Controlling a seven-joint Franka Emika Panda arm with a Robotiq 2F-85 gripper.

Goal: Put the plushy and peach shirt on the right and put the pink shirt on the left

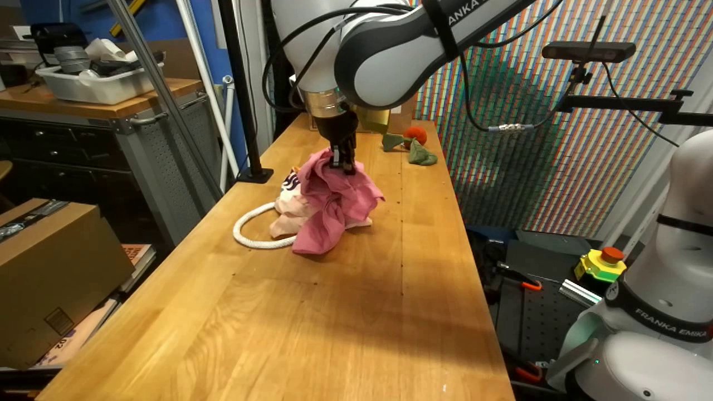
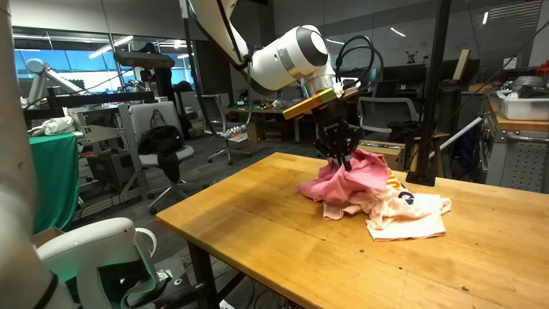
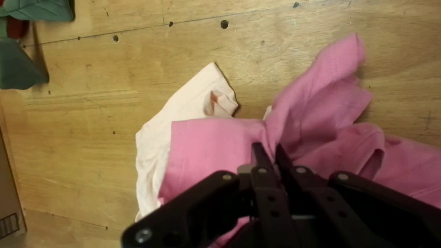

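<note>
Pink shirt [image 3: 213, 144] tight in the pincer [image 3: 268, 147], partly over the peach shirt [image 3: 182, 103]

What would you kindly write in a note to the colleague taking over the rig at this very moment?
End effector: closed on a fold of the pink shirt.
Where things are: the pink shirt is bunched and lies partly over the peach shirt on the table. What looks like the plushy, orange-red and green, lies apart from both shirts. A white rope loop sits beside them, its ends hidden.
Done: pink shirt gripped.
Left: carry the pink shirt off the peach one to the left; the peach shirt probably needs placing right. Confirm which side counts as right before treating the plushy as placed.
</note>
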